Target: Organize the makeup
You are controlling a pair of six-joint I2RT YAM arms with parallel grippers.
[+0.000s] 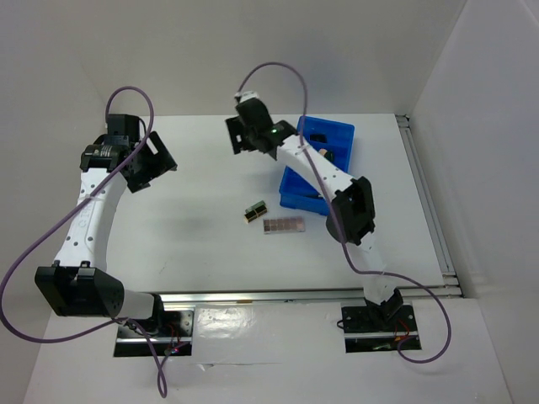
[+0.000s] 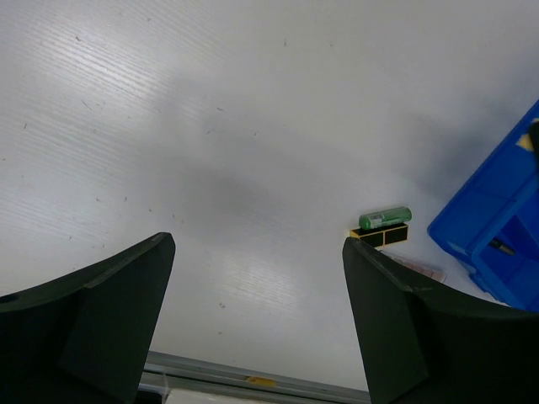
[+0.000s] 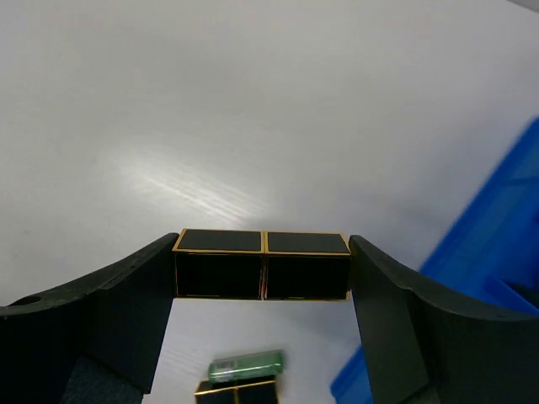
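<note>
My right gripper (image 3: 263, 252) is shut on a black-gold lipstick tube (image 3: 263, 265), gripped end to end and held in the air above the table. In the top view this gripper (image 1: 238, 135) hangs left of the blue bin (image 1: 333, 135). Below it on the table lie a second black-gold lipstick tube (image 3: 236, 391) and a green tube (image 3: 246, 366) side by side; both also show in the left wrist view, the lipstick (image 2: 381, 236) and the green tube (image 2: 385, 219). A brown-pink palette strip (image 1: 284, 225) lies just right of them. My left gripper (image 2: 257, 244) is open and empty over bare table at the far left (image 1: 154, 164).
The blue compartment bin (image 3: 497, 278) stands at the back right, partly hidden under my right arm; small items lie in it. A metal rail (image 1: 312, 295) runs along the near edge and another (image 1: 425, 194) along the right side. White walls enclose the table.
</note>
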